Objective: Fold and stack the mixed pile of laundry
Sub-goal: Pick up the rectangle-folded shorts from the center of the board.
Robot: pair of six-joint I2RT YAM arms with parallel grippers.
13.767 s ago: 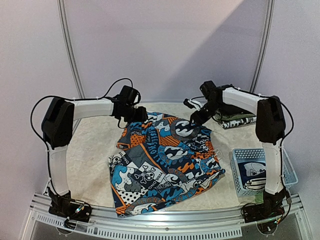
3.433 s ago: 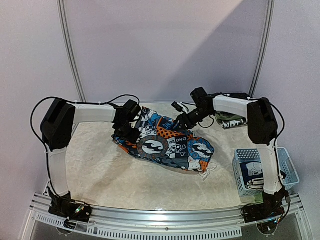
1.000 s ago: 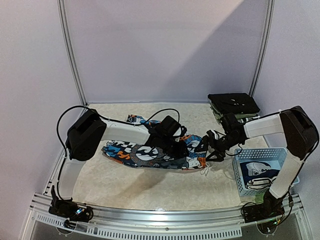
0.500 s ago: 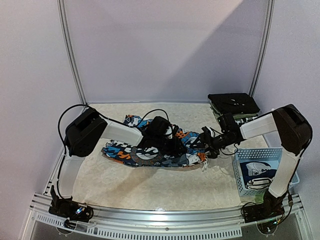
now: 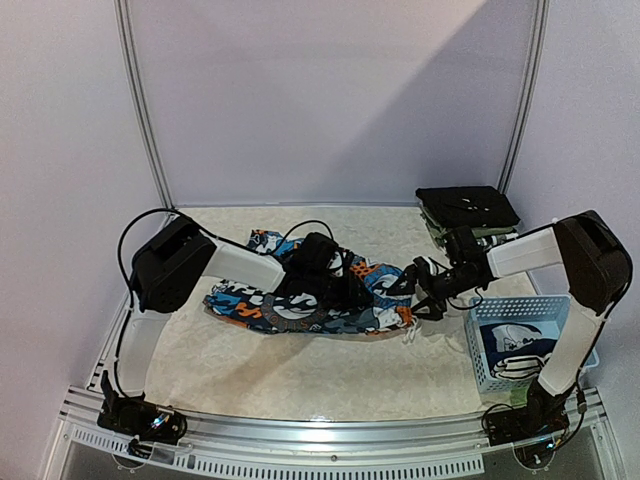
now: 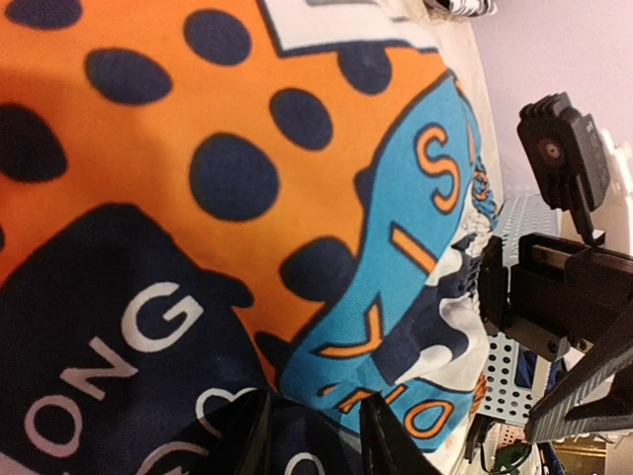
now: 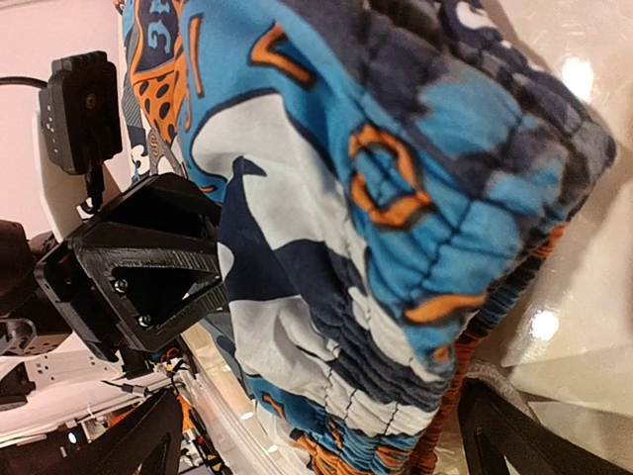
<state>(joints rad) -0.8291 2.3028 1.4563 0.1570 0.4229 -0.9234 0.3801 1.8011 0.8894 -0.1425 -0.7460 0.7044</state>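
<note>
Shorts (image 5: pixel 262 303): mid-counter (image 5: pixel 300 380), folded lengthwise.
Left jaws: narrow, pinching a fold.
Right jaws: wide, straddling waistband (image 7: pixel 425 327), holding nothing.
Advice: clamp waistband squarely before lifting; keep edges aligned.

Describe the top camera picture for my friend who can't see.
The left gripper and right gripper reach onto folded cartoon shorts on the table. A blue basket sits near right, a dark stack far right.
</note>
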